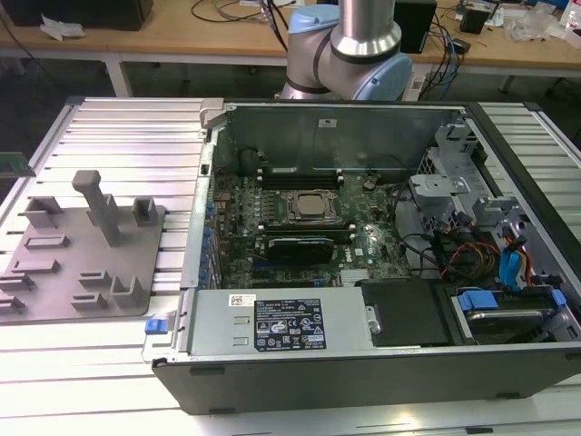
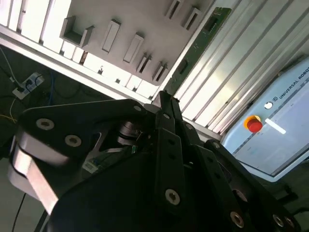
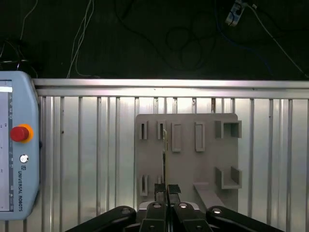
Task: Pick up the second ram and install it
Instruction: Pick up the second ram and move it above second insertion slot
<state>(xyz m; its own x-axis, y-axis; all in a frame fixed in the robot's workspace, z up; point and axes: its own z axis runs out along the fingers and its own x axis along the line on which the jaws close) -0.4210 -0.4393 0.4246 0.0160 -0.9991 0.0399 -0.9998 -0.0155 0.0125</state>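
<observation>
The second ram (image 2: 200, 46), a thin green stick, is where we begin. In the second wrist view we see it reaching out from the tips of the black gripper (image 2: 163, 99), whose fingers are drawn narrow and pinch its flat faces. We judge that this grip leaves its long edges free. Beyond it lie the grey fixture plate (image 2: 145, 19) and the ribbed metal table (image 2: 251, 53).

In the first wrist view we see the ram edge-on, a slim line between the fingertips. It hangs well above the plate, clear of the plate's upright blocks. A control pendant (image 3: 17, 159) with a red button rests on the table, apart from the plate.

In the exterior view we see the open computer case (image 1: 363, 363) beside the plate, on that view's right, with its motherboard (image 1: 363, 245) exposed. The arm (image 1: 363, 36) rises behind the case. We judge the ram picked up but not yet installed.
</observation>
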